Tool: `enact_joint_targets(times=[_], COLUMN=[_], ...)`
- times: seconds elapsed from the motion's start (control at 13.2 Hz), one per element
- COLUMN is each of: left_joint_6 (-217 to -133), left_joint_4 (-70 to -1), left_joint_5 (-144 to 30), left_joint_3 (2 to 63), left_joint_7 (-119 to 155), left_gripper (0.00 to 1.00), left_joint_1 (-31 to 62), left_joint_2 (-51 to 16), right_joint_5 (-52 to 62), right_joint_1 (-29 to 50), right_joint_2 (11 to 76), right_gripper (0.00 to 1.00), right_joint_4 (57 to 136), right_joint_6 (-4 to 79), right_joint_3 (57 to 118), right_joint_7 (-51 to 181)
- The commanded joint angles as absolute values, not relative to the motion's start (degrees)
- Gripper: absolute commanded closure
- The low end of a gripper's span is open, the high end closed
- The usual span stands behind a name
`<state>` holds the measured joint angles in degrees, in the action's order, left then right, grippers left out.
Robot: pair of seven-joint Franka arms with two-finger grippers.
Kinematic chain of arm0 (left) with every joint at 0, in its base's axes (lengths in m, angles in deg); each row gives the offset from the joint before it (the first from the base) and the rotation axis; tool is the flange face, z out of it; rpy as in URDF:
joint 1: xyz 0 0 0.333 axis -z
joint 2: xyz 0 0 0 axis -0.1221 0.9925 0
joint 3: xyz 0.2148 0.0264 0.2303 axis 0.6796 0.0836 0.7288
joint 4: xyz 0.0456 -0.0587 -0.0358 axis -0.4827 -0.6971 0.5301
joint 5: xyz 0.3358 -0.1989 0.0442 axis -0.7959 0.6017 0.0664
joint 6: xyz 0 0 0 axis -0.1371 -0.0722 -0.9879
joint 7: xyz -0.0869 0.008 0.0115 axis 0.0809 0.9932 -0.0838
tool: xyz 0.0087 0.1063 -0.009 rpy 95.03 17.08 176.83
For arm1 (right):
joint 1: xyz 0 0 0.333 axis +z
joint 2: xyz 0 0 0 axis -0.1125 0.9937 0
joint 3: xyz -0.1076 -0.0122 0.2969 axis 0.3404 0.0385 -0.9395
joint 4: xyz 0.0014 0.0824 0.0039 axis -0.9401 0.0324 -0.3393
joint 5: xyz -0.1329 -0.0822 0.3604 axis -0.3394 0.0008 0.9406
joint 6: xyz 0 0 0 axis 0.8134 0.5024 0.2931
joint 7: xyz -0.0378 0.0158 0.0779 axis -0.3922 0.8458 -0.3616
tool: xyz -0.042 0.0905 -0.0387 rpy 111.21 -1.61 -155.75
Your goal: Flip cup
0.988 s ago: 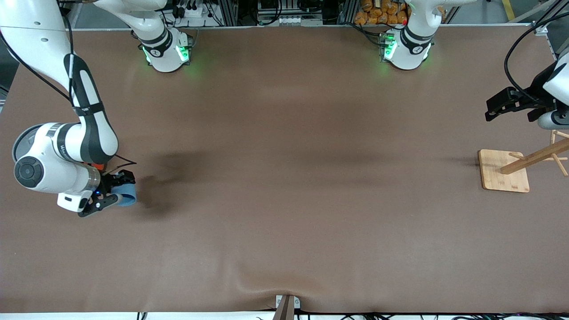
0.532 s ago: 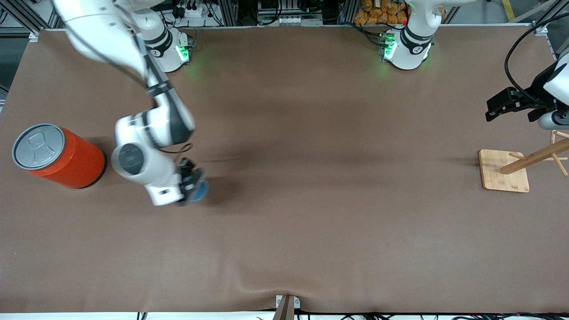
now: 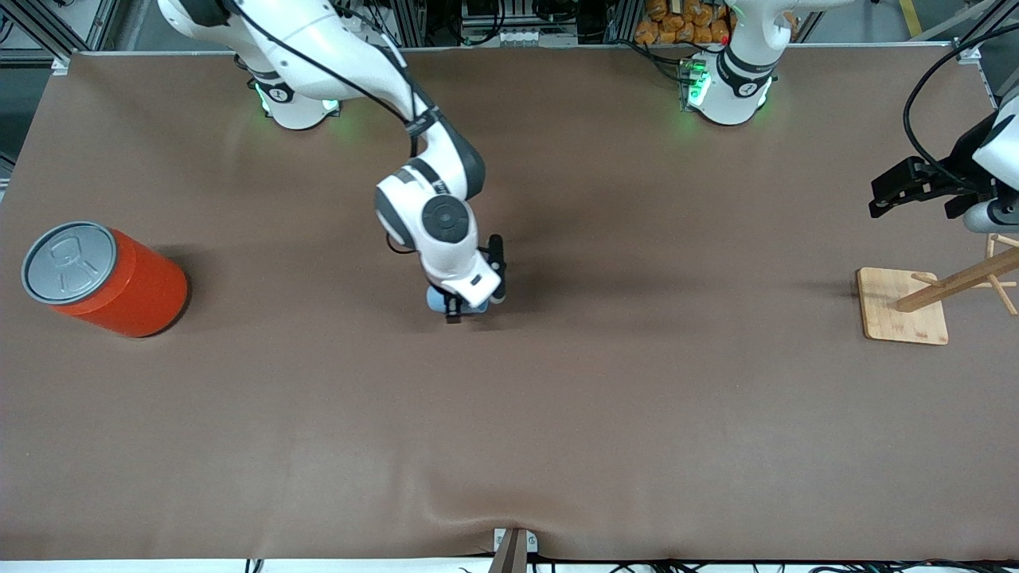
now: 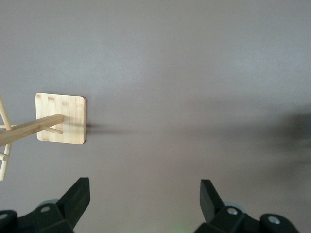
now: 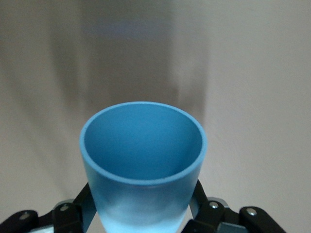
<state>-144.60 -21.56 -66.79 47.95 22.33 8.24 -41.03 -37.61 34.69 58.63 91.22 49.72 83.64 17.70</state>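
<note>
The cup [image 5: 142,165] looks light, stiff and smooth-walled, so I judge my grip low on its tapered wall could slip if squeezed weakly. My right gripper [image 3: 464,305] clamps it over mid-table [image 3: 605,414], rim facing the wrist camera. My left gripper [image 4: 145,204] waits, spread wide, near the wooden rack [image 3: 904,315].

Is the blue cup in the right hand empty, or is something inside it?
Empty. The right wrist view looks into the mouth of the cup, held by the right hand, and shows only plain blue walls inside.
</note>
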Motion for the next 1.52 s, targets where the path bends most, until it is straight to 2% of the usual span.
enact_joint_targets(times=[0.0,0.08,0.15,0.23,0.53,0.76,0.99,1.22,1.44], left_joint_6=[-143.93,-143.93,-143.93,-143.85,-143.58,-143.32,-143.32,-143.75,-146.38], left_joint_4=[-20.18,-20.27,-20.36,-20.44,-20.45,-20.53,-20.44,-20.27,-20.09], left_joint_5=[-68.08,-68.08,-67.82,-67.56,-67.11,-67.11,-67.55,-66.42,-56.87], left_joint_3=[47.57,47.57,47.57,47.57,47.57,47.39,46.16,45.98,45.90], left_joint_7=[22.46,22.89,22.89,22.81,22.98,23.51,24.03,26.33,26.15], left_gripper=[0.00,0.00,0.00,0.00,0.00,0.00,0.00,0.00,0.00], left_joint_1=[8.33,7.98,7.89,7.89,7.89,8.59,8.33,9.03,9.21], left_joint_2=[-39.96,-39.87,-39.79,-39.35,-38.99,-38.91,-38.91,-35.92,-30.40], right_joint_5=[-39.66,-39.67,-39.58,-39.40,-39.23,-35.82,-26.33,-25.52,-25.34], right_joint_1=[34.41,34.41,34.32,34.41,34.32,33.10,24.86,15.81,12.88], right_joint_2=[61.51,61.95,62.48,62.74,61.43,54.68,49.31,44.48,39.03], right_gripper=[0.42,0.38,0.16,0.00,0.00,0.00,0.00,0.00,0.00], right_joint_4=[88.19,88.10,88.10,88.18,88.27,88.01,87.66,87.66,88.10], right_joint_6=[49.96,50.05,51.18,53.63,53.92,44.99,38.82,34.78,27.76], right_joint_3=[84.44,84.44,84.35,84.35,84.27,84.53,85.32,85.41,92.06], right_joint_7=[16.33,16.33,16.25,16.16,15.80,17.38,22.04,22.40,22.49])
